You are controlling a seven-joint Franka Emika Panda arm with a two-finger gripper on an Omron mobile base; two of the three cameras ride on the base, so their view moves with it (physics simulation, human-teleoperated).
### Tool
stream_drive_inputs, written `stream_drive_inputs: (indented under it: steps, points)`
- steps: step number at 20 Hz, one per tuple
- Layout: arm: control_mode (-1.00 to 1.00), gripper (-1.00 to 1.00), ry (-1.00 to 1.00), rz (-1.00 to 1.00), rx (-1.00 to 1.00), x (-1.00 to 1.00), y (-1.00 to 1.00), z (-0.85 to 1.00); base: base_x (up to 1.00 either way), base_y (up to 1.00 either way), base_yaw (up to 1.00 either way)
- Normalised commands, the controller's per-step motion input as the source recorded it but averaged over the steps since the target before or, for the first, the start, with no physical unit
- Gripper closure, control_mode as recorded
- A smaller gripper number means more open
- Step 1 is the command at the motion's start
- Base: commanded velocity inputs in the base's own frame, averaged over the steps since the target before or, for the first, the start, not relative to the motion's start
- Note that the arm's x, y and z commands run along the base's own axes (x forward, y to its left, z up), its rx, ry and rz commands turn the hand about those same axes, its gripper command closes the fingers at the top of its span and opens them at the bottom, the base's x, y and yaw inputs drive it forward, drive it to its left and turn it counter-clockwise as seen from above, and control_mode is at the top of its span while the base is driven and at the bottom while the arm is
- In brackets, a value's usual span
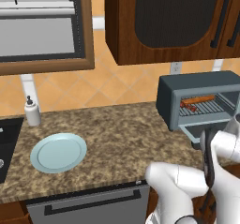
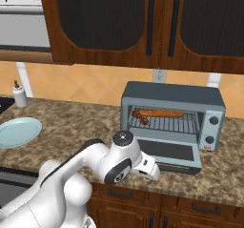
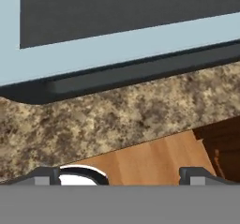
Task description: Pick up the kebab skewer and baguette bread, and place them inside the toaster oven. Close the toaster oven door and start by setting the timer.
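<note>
**Food loaded, door next**

Baguette (image 2: 161, 113) lying along the rack inside the oven (image 2: 172, 119), skewer (image 2: 140, 117) tucked just beside its left end. Same pair showing through the opening from the left base view: baguette (image 1: 199, 99), skewer (image 1: 188, 107). Plate (image 1: 58, 152) sitting bare on the counter (image 1: 122, 138), well apart from the oven (image 1: 197, 101). Loading looks finished, judging by that.

Door (image 2: 169, 153) dropped flat, hinged down onto the counter in front of the cavity. Closing step in hand. Gripper (image 2: 153, 171) parked low at the door's near left corner, out past the counter's front edge. Jaws spread wide, gripping nothing. From the hand view, fingertips (image 3: 44, 175) at the bottom edge, door (image 3: 117, 49) stretching above with its dark window and the handle (image 3: 140, 73) along the near lip, a band of granite between; no contact visible.

Next move, at a guess: getting under or behind that handle and swinging the door up until it meets the oven face. Needs an arc following the hinge, not a straight push, or the fingers may slip off the bar. Then over to the knobs (image 2: 213, 121) on the right panel for the timer; which one cannot be told from here.
</note>
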Motion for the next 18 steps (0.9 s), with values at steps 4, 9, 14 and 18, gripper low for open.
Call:
stream_drive_inputs:
  steps: [4, 9, 14, 18]
  points:
    - [-1.00, -1.00, 0.00, 0.31, -0.03, 0.43, 0.06, -0.09, 0.00, 0.00, 0.00]
    - [-1.00, -1.00, 0.05, 0.02, -0.13, 0.19, 0.00, -0.07, 0.00, 0.00, 0.00]
    - [-1.00, -1.00, 0.07, 0.00, -0.09, 0.10, -0.05, -0.24, 0.00, 0.00, 0.00]
    - [-1.00, -1.00, 0.02, 0.00, 0.00, 0.01, -0.15, -0.26, 0.00, 0.00, 0.00]
